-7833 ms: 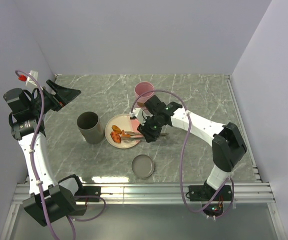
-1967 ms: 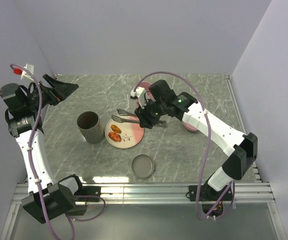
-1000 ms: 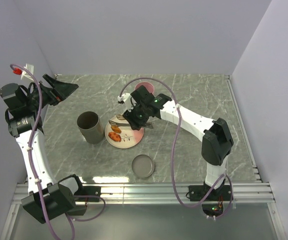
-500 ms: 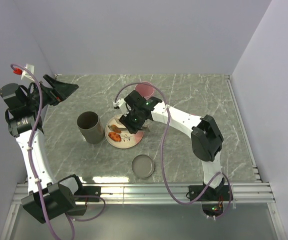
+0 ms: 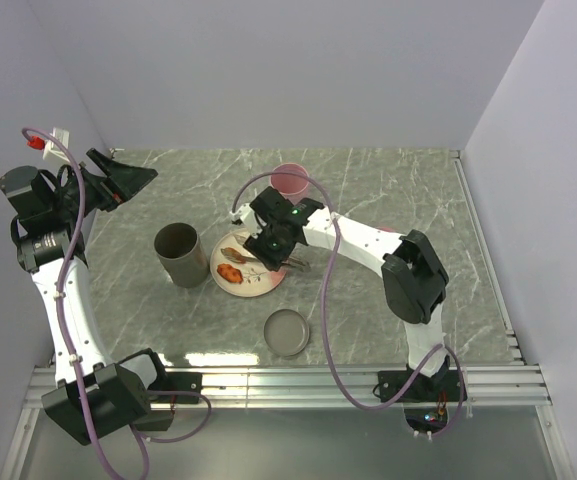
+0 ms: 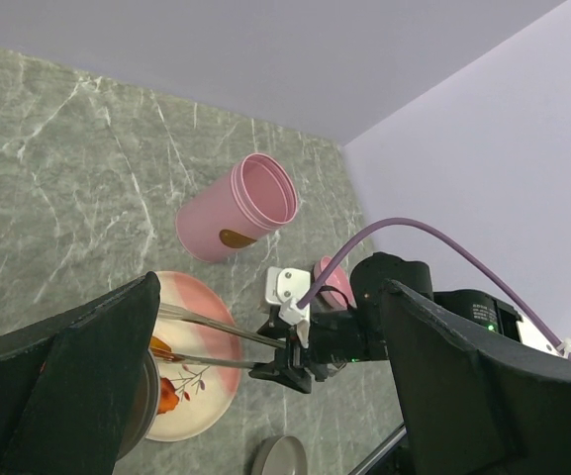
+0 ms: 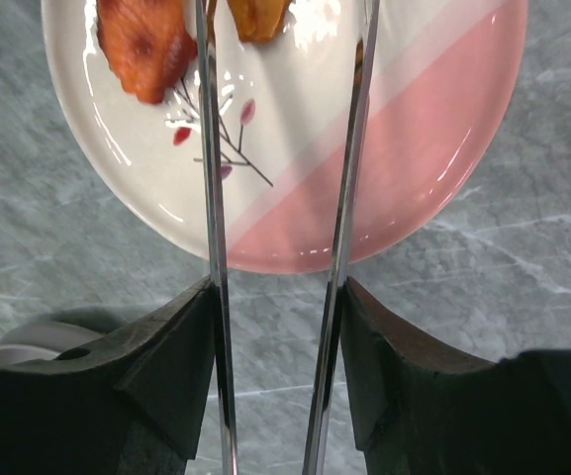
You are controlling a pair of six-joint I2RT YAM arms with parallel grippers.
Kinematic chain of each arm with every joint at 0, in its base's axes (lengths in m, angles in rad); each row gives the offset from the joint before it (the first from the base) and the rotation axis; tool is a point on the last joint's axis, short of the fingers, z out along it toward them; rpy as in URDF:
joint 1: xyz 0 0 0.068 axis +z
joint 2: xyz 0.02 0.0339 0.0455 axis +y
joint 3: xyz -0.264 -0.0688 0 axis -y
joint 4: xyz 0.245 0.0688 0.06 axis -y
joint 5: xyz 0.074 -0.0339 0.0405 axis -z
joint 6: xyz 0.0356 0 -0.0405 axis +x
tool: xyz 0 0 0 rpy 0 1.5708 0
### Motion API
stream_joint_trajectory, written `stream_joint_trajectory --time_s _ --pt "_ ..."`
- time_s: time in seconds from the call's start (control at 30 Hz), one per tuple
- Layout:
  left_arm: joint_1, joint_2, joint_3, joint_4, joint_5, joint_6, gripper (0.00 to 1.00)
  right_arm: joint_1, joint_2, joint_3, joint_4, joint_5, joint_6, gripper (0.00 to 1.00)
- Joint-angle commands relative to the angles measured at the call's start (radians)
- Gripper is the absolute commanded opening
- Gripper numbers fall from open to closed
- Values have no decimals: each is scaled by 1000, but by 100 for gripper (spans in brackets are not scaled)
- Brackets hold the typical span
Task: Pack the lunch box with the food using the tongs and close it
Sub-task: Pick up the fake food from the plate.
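Where the right arm reaches over the plate [image 5: 251, 270], the right gripper [image 7: 275, 292] has its fingers [image 7: 176, 366] set partway in, pressed on the outer sides of the tongs [image 7: 213, 198]. It holds them near their joined end. The two slim arms of the tongs run forward side by side, with a gap between them, across the pink and white of the plate. Their tips leave the top of the wrist view.

- Food [image 7: 146, 40]: two orange-brown chunks at the white end of the plate, a larger one left, a smaller one right. The left tong arm passes between them. Cannot tell whether either tip touches a chunk.
- Plate sits mid-table; it carries a small printed twig pattern.
- Grey canister [image 5: 179, 255]: upright, mouth open, just beside the plate on its left.
- Grey lid [image 5: 287, 332]: flat on the table, nearer the arm bases, apart from plate and canister.
- Pink container [image 6: 236, 208]: mouth open, behind the plate toward the back wall; a brownish patch shows on its wall.
- Pink lid [image 6: 327, 280]: mostly hidden behind the right wrist, on the table near the plate's right side.

Left gripper [image 5: 126, 175]: raised at the far left of the table [image 5: 398, 190], well apart from everything, claw spread wide, nothing between its fingers [image 6: 67, 396]. Its camera looks down across the plate and the right wrist.
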Motion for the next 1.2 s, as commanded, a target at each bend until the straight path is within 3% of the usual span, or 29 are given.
stream_joint_trajectory --time_s 0.0,0.4,0.6,0.7,0.87,1.17 --pt "5 -7 4 16 -7 13 99 3 -78 -21 6 24 -14 56" --pt "5 -15 -4 10 -8 18 99 -3 -106 -10 -23 -65 -6 55" --pt "5 -15 -2 18 -8 10 99 -1 -87 0 -38 -36 -23 54" --pt "5 -13 1 13 -7 15 99 -1 -81 2 -38 -33 -26 52" --pt "5 -13 1 10 -11 18 99 -3 -86 8 -43 -36 -26 40" --pt "5 -13 1 16 -10 12 99 -9 -155 26 -60 -32 -16 35"
